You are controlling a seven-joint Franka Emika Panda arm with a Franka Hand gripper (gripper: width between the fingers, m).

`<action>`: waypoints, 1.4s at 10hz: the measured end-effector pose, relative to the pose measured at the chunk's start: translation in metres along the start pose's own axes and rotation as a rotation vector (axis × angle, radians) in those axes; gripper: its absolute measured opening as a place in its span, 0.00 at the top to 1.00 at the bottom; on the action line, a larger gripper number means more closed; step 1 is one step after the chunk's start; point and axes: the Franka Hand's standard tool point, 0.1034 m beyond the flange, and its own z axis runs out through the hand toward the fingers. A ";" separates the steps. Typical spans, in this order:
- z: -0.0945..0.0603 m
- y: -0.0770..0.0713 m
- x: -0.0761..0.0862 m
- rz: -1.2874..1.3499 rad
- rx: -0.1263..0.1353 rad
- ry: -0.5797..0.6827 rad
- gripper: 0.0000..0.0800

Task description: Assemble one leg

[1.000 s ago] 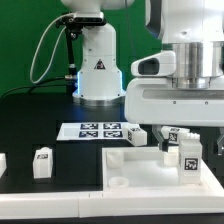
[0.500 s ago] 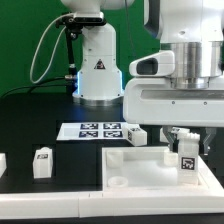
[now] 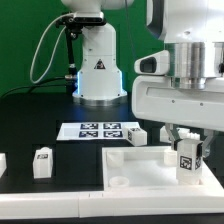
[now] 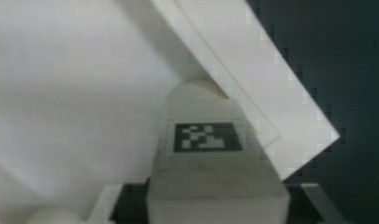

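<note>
Because the leg [image 3: 187,161] is carried upright at the near corner of the square panel [image 3: 140,170] on the exterior view's right, the likeliest fault is judged to be a miss at the seat. If the block is tilted in the grasp, or is brought down slightly off the corner, its lower end may be caught on the raised rim [image 4: 257,80] instead of being set home, and a jam or a twist between the fingers could follow. A release made too early would let the leg topple onto the panel or off its edge. The peg cannot be seen in either view, so its alignment cannot be judged.

The gripper [image 3: 186,150] is closed around the leg, with a finger seen at each side of the block in the wrist view, and the opening is no wider than the block itself. The code tag [image 4: 209,136] faces the wrist camera.

Elsewhere, a second leg [image 3: 41,162] lies on the black table [image 3: 30,125], another [image 3: 135,134] lies just beside the marker board [image 3: 98,130], and neither is touched.
</note>
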 end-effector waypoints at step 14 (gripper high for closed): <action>0.004 0.000 -0.009 -0.082 0.029 -0.065 0.19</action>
